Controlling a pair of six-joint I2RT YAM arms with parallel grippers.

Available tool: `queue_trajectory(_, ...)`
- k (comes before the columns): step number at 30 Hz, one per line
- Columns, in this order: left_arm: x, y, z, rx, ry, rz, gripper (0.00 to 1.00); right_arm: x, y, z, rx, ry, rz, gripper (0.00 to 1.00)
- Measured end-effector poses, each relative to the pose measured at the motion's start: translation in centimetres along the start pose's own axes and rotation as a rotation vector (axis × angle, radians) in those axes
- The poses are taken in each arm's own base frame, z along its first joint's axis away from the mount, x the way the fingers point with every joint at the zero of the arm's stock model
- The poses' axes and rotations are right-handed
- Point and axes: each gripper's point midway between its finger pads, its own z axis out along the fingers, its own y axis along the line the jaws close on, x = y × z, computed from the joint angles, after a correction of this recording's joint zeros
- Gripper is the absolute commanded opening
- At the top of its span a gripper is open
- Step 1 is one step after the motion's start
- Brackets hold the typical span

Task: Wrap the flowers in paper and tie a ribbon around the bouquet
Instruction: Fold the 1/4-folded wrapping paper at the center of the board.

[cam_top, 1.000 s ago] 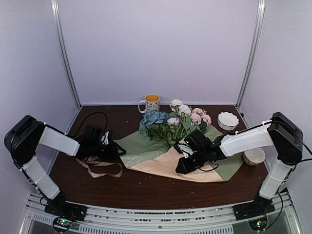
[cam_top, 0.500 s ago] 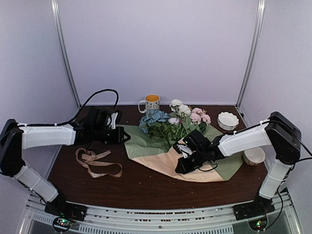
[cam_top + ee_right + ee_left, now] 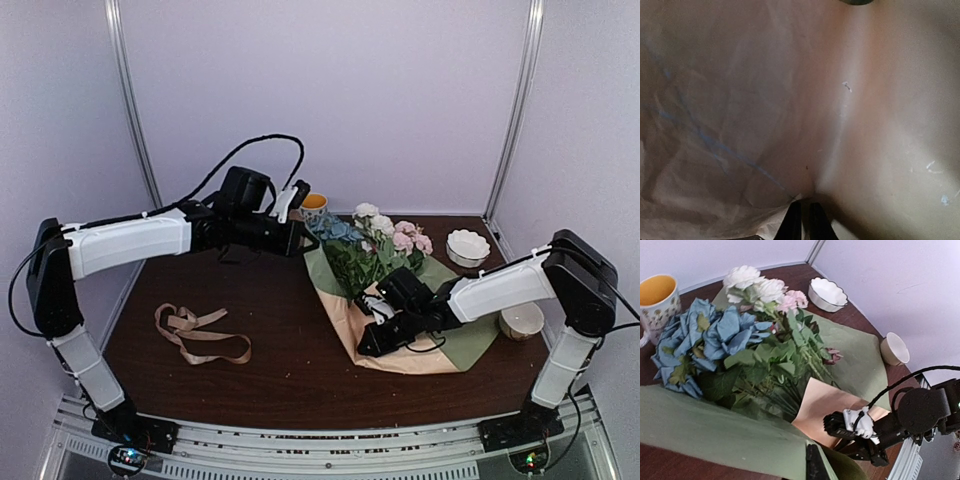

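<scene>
1. While I watch the overhead feed, the bunch of blue hydrangea, white and pink roses and green leaves lies on the dark wooden table. Its heads point toward the far wall and its thin stems toward the arms.
2. My left gripper hangs raised at the far-left of the bunch, jaws pressed together on an edge of the crinkled sage-green paper. That edge is lifted up against the left side of the flowers. On the left wrist camera I see one dark finger at the green sheet's rim.
3. I see the crinkled peach-tan paper spread under the stems, on the near side of the bunch.
4. My right gripper sits low at the stem end of the bunch. Its fingers are almost together, pinching a fold of the peach-tan paper, and a crease runs up to them.
5. I see a loose tan ribbon lying on the table well to the left of the bunch, apart from both grippers.
6. I see a white patterned mug with a yellow inside just behind the bunch, at its left.
7. I see a scalloped white bowl to the right of the bunch, and a small cream cup right of it and nearer the arms.
</scene>
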Motion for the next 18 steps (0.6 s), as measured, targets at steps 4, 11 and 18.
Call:
queue_trajectory(4,-2.2,-2.5,2.5,0.081,-0.003,0.056,0.0,0.0,0.5,0.1,-0.037,-0.008,0.013,0.08)
queue_trajectory(11,-1.6,-2.9,7.8,0.143,0.058,0.065,0.0,-0.2,1.7,-0.2,-0.101,-0.014,0.029,0.08)
queue_trajectory(18,-1.6,-2.2,10.8,0.144,0.08,0.072,0.0,-1.4,3.0,-3.9,-0.132,-0.116,0.033,0.09)
